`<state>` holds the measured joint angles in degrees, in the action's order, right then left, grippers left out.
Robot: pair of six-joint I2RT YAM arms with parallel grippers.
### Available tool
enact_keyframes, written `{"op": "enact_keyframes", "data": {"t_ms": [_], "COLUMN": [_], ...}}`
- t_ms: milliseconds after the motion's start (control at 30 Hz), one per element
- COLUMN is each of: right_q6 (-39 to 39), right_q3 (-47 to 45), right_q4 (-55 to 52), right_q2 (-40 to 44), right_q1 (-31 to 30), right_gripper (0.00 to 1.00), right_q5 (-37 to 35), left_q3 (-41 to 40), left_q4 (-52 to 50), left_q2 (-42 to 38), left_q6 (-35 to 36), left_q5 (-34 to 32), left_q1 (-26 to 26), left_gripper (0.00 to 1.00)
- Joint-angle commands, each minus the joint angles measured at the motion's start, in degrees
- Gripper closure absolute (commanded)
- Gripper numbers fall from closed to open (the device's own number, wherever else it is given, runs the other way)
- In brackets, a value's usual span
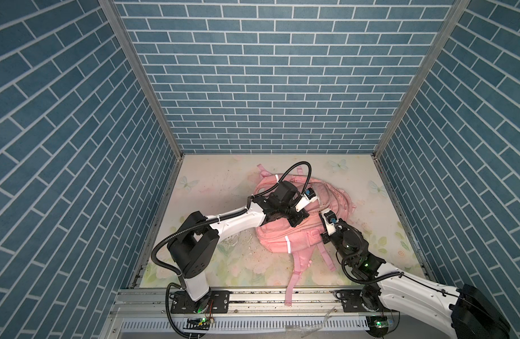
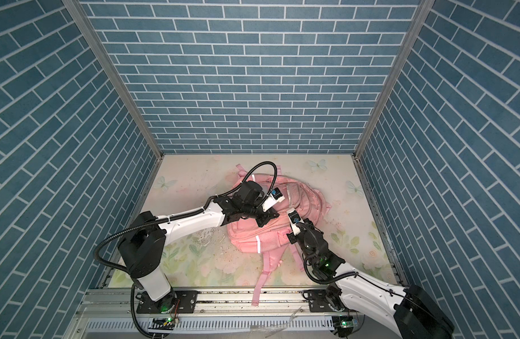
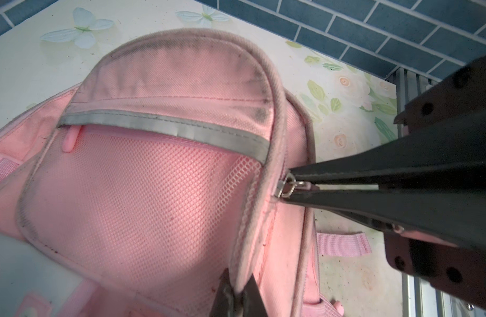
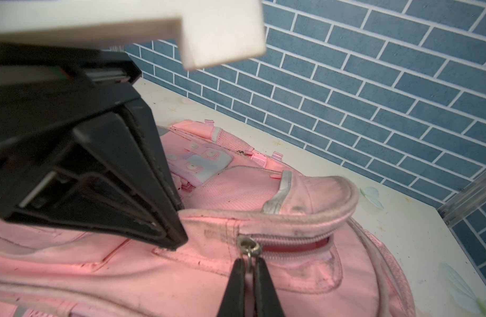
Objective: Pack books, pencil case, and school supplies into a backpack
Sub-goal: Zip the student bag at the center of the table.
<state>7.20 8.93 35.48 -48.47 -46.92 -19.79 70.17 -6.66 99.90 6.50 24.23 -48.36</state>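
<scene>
We found the backpack (image 1: 285,234) lying flat on the table (image 1: 211,182), about mid-table, between the two arms. One strap (image 1: 292,281) trailed forward from it and crossed the front rail (image 1: 253,298). On top of the pack, the left gripper (image 3: 236,297) sat clamped on the pocket rim (image 3: 274,109). Just to its right, the right gripper (image 4: 248,274) pinched the zipper pull (image 4: 248,245) beside that rim.

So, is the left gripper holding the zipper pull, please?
No, the left gripper pinches the backpack rim, while the right gripper holds the zipper pull.
</scene>
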Motion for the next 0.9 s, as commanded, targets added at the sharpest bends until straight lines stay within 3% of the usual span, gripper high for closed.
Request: {"op": "enact_keyframes", "data": {"t_ms": [0,133,300,400,667,767,867], "right_q6": [-2.07,-8.04,-21.42,-25.38,-22.01,-20.86,-23.11], "right_q3": [-0.27,0.14,1.68,3.2,9.23,9.04,6.66], "right_q4": [-0.17,-4.0,-12.52,-14.91,-15.81,-16.0,-12.52], "right_q2": [1.74,4.14,5.42,3.74,-3.09,-3.35,-2.72], "right_q1": [0.37,2.71,11.48,14.92,18.09,18.03,16.98], "right_gripper": [1.0,1.0,1.0,1.0,1.0,1.0,1.0], "right_q5": [0.12,-1.76,1.22,2.84,12.29,18.59,20.47], "left_q3": [0.9,0.43,-3.51,-6.42,-12.97,-12.35,-9.84], "left_q4": [-0.99,-3.75,-6.0,-5.98,0.18,0.57,-1.01], "left_q2": [-3.3,-4.08,-6.77,-8.6,-12.44,-11.99,-10.36], "left_q6": [0.92,4.07,9.34,11.86,18.47,21.82,24.84], "left_q5": [-0.49,-4.05,-8.12,-8.26,-11.89,-11.92,-10.51], "left_q1": [0.29,0.79,0.99,0.97,1.54,3.92,6.99], "left_gripper": [1.0,1.0,1.0,1.0,1.0,1.0,1.0]}}
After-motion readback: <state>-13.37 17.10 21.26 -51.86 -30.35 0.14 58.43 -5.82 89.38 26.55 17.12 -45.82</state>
